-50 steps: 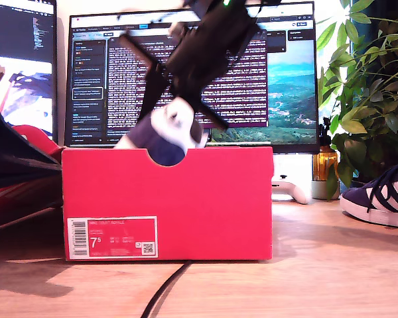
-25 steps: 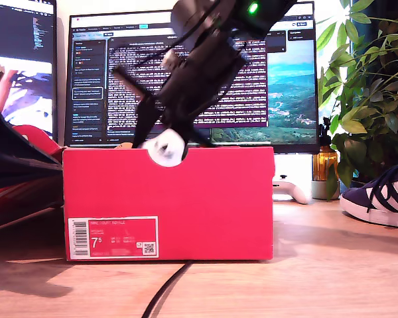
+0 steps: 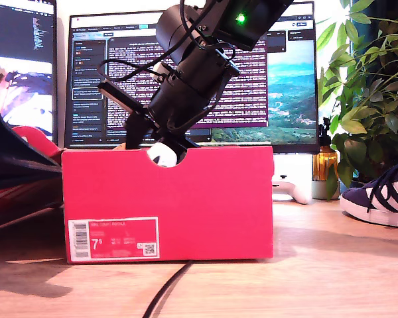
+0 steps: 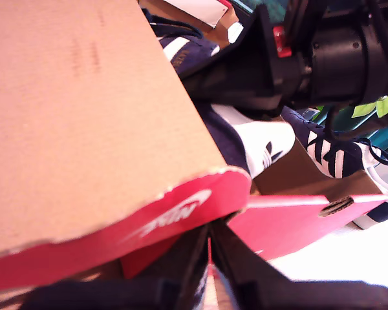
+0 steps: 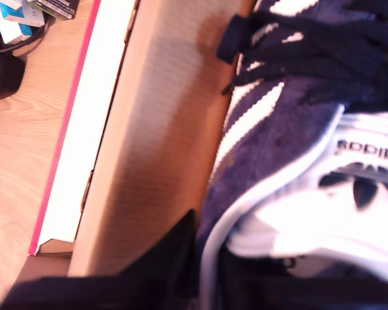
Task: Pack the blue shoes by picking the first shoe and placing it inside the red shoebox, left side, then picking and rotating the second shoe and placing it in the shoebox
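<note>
The red shoebox [image 3: 205, 199] stands at the middle of the exterior view, with its notch on top and its 7.5 label [image 3: 113, 238] facing the camera. My second gripper [image 3: 160, 147] reaches down into the box, shut on one blue shoe [image 5: 297, 129]. That shoe's white heel [image 3: 162, 156] shows through the notch. In the second wrist view the shoe lies against the box's inner cardboard wall [image 5: 149, 129]. My first gripper [image 4: 210, 255] is shut on the edge of the opened lid [image 4: 84, 129]. The other blue shoe [image 3: 383, 197] rests on the table at the exterior view's right.
Monitors [image 3: 192, 73] stand right behind the box. At the exterior view's right are a plant [image 3: 371, 86], an amber bottle [image 3: 325, 162] and a white controller [image 3: 292, 189]. A black cable [image 3: 162, 295] runs out in front of the box. The raised lid [image 3: 20, 165] fills the exterior view's left.
The second arm has come down with the shoe. The heel, above the box rim a second ago, now sits low behind the notch. The box and the other shoe have not moved.
</note>
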